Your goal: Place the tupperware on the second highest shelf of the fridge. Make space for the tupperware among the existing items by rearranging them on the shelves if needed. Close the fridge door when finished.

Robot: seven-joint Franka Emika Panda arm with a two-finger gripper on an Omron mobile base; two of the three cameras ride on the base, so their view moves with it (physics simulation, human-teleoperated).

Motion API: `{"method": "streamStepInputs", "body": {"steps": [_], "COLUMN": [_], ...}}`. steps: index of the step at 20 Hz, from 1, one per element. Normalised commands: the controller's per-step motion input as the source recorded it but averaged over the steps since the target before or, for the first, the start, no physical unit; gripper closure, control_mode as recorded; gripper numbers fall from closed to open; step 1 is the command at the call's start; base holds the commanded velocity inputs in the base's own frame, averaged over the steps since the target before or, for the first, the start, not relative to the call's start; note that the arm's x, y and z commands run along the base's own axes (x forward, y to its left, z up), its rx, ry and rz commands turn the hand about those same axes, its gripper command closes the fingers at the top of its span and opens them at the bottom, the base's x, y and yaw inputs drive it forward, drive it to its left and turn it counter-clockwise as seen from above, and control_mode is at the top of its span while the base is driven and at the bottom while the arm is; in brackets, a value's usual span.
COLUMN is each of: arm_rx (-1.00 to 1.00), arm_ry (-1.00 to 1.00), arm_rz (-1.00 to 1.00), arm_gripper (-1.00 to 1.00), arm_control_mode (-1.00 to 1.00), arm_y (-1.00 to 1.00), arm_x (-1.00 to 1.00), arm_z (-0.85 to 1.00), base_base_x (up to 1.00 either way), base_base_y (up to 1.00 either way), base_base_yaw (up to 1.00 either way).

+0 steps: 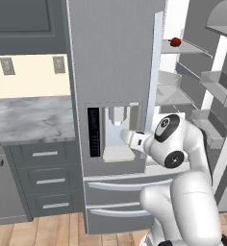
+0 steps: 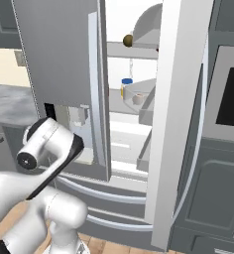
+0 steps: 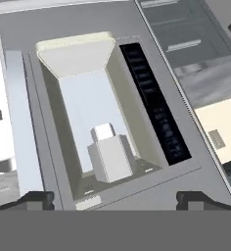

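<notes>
The fridge point(image 1: 115, 57) has its left door shut and its right door point(image 2: 176, 124) swung open. My gripper point(image 3: 115, 198) is open with nothing between its fingertips point(image 3: 36, 198), close in front of the water dispenser point(image 1: 118, 132) on the shut door. Inside, a red apple-like fruit point(image 1: 175, 42) and a brown round fruit point(image 2: 128, 39) rest on the upper visible shelf point(image 2: 139, 50). A yellow blue-lidded jar point(image 2: 126, 88) stands on the slab below point(image 2: 120, 103), beside a small pale round item point(image 2: 138, 98). The tupperware is out of view.
Door bins point(image 1: 216, 86) line the open door at the right. A marble counter point(image 1: 29, 117) with dark grey drawers point(image 1: 45, 180) runs left of the fridge. Dark cabinets with an oven point(image 2: 233, 99) stand right of the open door. Freezer drawers point(image 1: 115, 185) sit below the dispenser.
</notes>
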Motion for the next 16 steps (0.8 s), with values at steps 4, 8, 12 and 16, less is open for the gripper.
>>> {"method": "streamStepInputs", "body": {"steps": [4, 8, 12, 16], "arm_rx": [0.27, 0.56, 0.68, 0.73], "arm_ry": [0.36, 0.29, 0.22, 0.12], "arm_rz": [0.10, 0.02, 0.00, -0.03], "arm_gripper": [-1.00, -1.00, -1.00, -1.00], "arm_control_mode": [-1.00, -1.00, -1.00, -1.00], "arm_y": [0.30, 0.10, 0.00, 0.00], "arm_x": [-0.70, -0.52, -0.13, -0.06], "arm_z": [1.00, 1.00, 1.00, 1.00], "base_base_x": [0.00, 0.00, 0.00, 0.00], "base_base_y": [0.00, 0.00, 0.00, 0.00], "base_base_yaw": [0.00, 0.00, 0.00, 0.00]}}
